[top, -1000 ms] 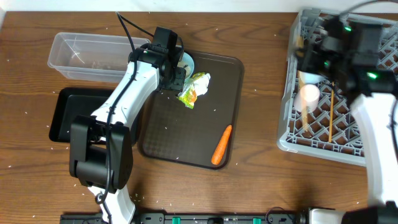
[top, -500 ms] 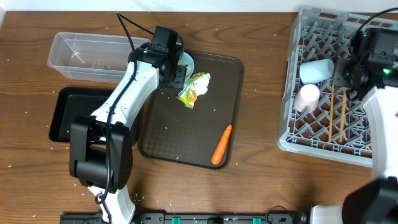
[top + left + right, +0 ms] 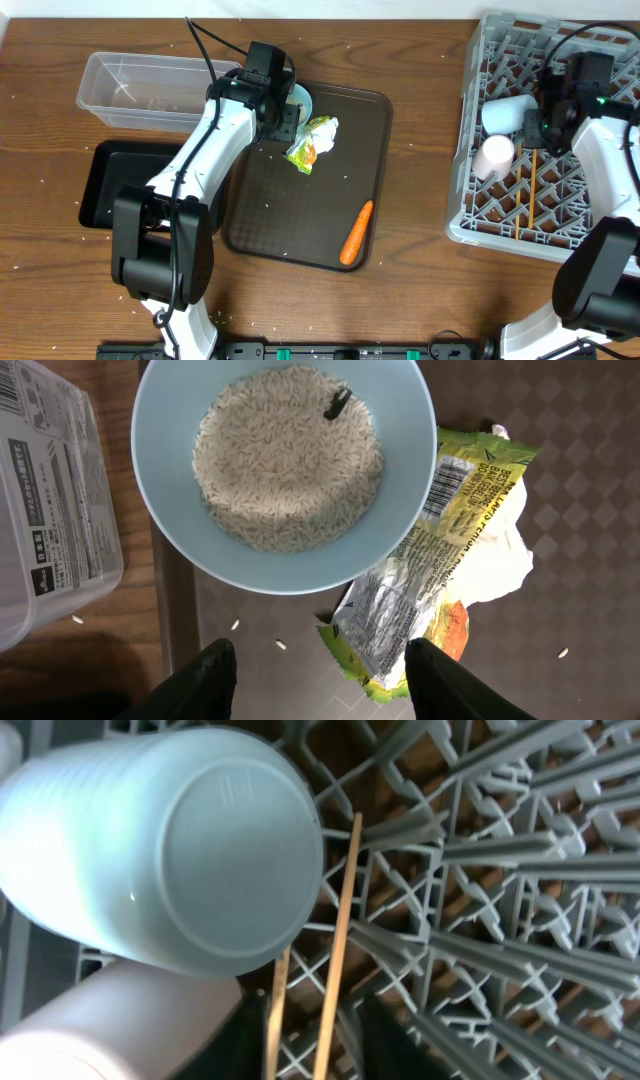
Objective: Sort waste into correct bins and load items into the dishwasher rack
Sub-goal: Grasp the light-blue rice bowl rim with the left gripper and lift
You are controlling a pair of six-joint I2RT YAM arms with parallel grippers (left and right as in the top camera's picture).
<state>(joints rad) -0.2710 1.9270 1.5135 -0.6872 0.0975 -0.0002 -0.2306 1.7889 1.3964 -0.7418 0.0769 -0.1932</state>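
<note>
My left gripper [image 3: 325,682] is open and hovers just above the brown tray. The pale blue bowl [image 3: 285,460], full of rice, lies ahead of it. The crumpled yellow-green wrapper [image 3: 440,560] lies by its right finger [image 3: 445,680]. In the overhead view the bowl [image 3: 299,98] is mostly hidden under that gripper [image 3: 285,112]. The wrapper [image 3: 313,142] and carrot [image 3: 357,232] lie on the tray. My right gripper [image 3: 315,1050] is over the grey rack [image 3: 470,215], jaws apart around the two chopsticks [image 3: 335,960], which rest on the lattice. The light blue cup [image 3: 170,850] and pink cup [image 3: 110,1030] lie beside them.
The dark brown serving tray [image 3: 290,210] sits mid-table. A clear tub [image 3: 150,90] stands at the back left, and a black tray [image 3: 105,185] lies in front of it. Rice grains are scattered on the wooden table [image 3: 420,130].
The right arm has swung back over the rack's right half and its jaws have parted, leaving the chopsticks lying in the rack. The left arm has not moved.
</note>
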